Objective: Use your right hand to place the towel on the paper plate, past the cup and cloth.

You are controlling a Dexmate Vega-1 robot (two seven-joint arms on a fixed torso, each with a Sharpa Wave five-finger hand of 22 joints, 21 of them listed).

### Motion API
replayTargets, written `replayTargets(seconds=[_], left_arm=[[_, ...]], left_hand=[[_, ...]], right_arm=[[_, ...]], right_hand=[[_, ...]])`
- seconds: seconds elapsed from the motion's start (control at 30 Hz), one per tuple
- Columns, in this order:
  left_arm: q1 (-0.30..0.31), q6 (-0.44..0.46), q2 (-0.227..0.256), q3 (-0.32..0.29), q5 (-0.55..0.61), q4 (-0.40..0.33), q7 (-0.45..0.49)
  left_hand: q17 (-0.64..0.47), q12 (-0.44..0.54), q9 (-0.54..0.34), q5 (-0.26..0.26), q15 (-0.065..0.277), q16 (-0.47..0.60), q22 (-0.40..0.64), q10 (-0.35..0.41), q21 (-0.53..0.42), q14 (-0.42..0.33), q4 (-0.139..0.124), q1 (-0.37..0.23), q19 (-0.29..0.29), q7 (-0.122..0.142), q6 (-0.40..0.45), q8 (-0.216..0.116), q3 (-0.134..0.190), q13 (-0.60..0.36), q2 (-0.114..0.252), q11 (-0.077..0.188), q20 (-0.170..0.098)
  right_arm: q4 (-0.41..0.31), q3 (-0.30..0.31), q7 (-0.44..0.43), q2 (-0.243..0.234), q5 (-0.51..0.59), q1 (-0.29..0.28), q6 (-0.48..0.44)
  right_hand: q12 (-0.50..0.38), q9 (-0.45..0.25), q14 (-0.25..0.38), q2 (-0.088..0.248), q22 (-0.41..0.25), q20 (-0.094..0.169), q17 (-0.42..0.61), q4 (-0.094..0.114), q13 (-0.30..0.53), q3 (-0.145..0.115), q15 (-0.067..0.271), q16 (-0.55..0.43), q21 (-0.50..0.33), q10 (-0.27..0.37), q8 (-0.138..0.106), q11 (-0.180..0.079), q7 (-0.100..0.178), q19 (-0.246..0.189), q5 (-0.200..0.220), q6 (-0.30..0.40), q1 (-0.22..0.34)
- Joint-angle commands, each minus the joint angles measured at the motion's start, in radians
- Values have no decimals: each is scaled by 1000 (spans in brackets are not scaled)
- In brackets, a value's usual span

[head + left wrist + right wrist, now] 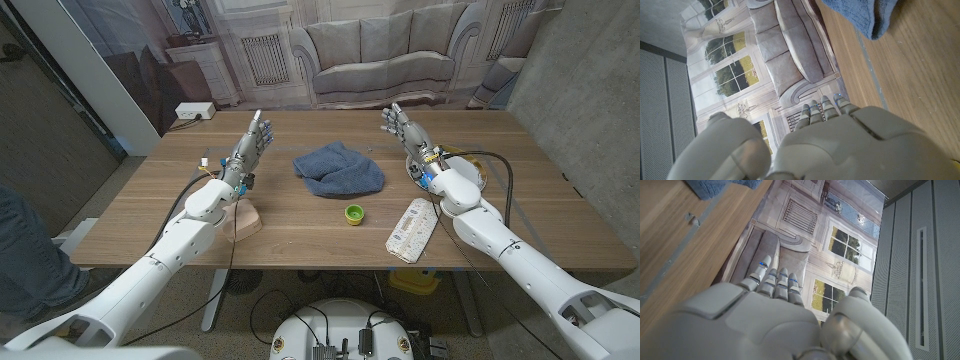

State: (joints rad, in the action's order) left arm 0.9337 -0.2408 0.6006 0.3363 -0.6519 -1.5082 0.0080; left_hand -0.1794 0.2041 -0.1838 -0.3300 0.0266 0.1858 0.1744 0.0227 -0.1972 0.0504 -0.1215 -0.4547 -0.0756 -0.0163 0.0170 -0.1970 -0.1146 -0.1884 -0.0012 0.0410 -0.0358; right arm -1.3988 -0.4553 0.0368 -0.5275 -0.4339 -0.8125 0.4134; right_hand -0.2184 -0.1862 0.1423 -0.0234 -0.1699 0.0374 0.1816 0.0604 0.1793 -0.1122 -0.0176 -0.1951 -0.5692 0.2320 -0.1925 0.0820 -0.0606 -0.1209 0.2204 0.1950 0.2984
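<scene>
Nothing is held yet, so as I judge it the task is at its very start, with the reach for the towel the step in hand. My left hand (254, 136) hangs raised to the left of the cloth (338, 168), fingers apart and pointing away from me, gripping nothing; it has no part in this job. The blue cloth lies bunched at the middle of the table (300, 235). The small green cup (354, 213) stands just nearer to me than the cloth, a little to its right. The towel (411, 230), a white patterned roll, lies to the right of the cloth and nearer me, close beside my right forearm, untouched. My right hand (401, 124) is up in the air right of the cloth and beyond it, fingers spread, empty. The plate (476, 166) sits right of the cloth, partly hidden behind my right arm. Next I should draw the right hand back toward me, lower it over the roll, and close around its middle before lifting.
</scene>
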Motion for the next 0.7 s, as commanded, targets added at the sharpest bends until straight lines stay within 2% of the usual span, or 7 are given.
replayTargets(seconds=[0.03,0.4,0.7], left_arm=[[7,-5,3,-5,-2,-2,2],[4,-9,-1,-1,1,5,-2],[8,-3,4,-2,5,-6,5]], left_hand=[[-3,7,-4,-9,1,7,5,9,-5,-5,3,-4,6,1,11,-9,-6,-3,7,1,-27],[-3,7,-4,-9,-1,6,5,12,-6,-7,5,-7,9,-1,14,-9,-7,-3,9,3,-30],[-3,7,-4,-9,-2,5,5,12,-5,-6,6,-9,10,-1,15,-8,-8,-3,10,3,-30]], right_arm=[[-41,-15,-29,-15,58,0,-11],[-107,-34,-112,-45,196,-3,-55],[-118,-40,-117,-52,228,1,-50]], right_hand=[[-1,-3,5,3,-3,28,1,-6,5,0,-2,-1,3,11,-3,0,5,-8,1,6,8],[0,-3,5,4,-3,27,2,-7,5,0,-4,-1,8,11,-4,0,7,-10,0,7,9],[1,-3,4,5,-3,26,2,-8,5,0,-4,0,12,9,-3,1,8,-9,0,6,10]])
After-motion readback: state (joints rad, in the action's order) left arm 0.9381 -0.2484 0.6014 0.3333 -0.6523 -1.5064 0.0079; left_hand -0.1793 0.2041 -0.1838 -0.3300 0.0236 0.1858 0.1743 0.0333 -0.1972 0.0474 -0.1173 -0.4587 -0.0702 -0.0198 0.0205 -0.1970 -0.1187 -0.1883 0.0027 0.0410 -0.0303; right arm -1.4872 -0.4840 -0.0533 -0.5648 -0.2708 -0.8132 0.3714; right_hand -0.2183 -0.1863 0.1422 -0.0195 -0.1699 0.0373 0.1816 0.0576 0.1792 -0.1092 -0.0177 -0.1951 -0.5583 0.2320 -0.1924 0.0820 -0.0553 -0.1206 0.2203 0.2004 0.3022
